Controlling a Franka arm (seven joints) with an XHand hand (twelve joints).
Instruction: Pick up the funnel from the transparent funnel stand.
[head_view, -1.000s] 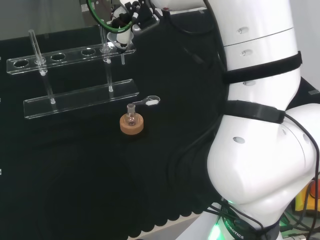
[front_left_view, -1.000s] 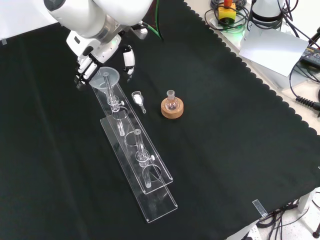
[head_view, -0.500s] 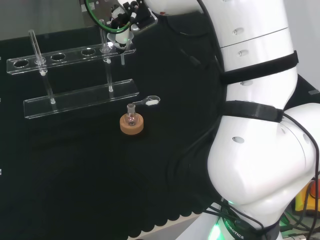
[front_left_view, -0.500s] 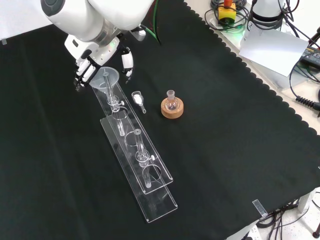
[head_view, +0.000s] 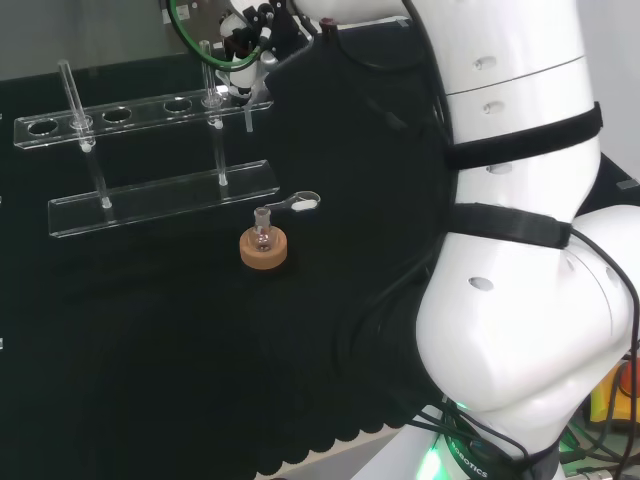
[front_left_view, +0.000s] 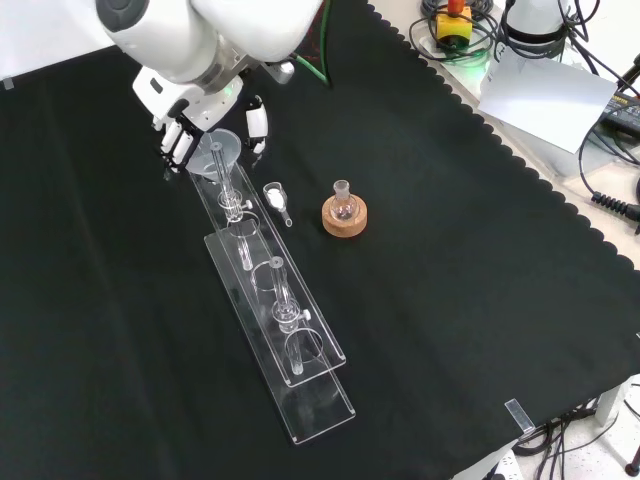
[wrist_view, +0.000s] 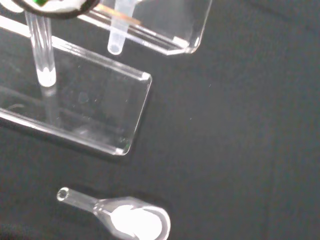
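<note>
The clear funnel (front_left_view: 217, 155) sits in the end hole of the transparent stand (front_left_view: 290, 345), and its stem (wrist_view: 116, 30) hangs through the upper shelf. In the front view my hand (front_left_view: 192, 128) reaches down over the funnel's cone. The fingers (front_left_view: 180, 145) are at the rim's left and the thumb (front_left_view: 257, 122) is a little to its right. Nothing shows them clamped on the cone. In the head view the hand (head_view: 248, 38) is above the stand's right end (head_view: 243, 98). A blurred part of the hand (wrist_view: 55, 4) shows in the wrist view.
A small flask on a cork ring (front_left_view: 344, 212) stands right of the stand in the front view. A clear scoop with white powder (front_left_view: 275, 197) lies between them, also in the wrist view (wrist_view: 132, 222). Two upright posts (front_left_view: 280, 290) rise from the stand.
The hand has shifted slightly right in the front view, bringing its fingers up against the funnel's left rim. The funnel and the stand's far end have shifted slightly right too; the flask and scoop stay where they were.
</note>
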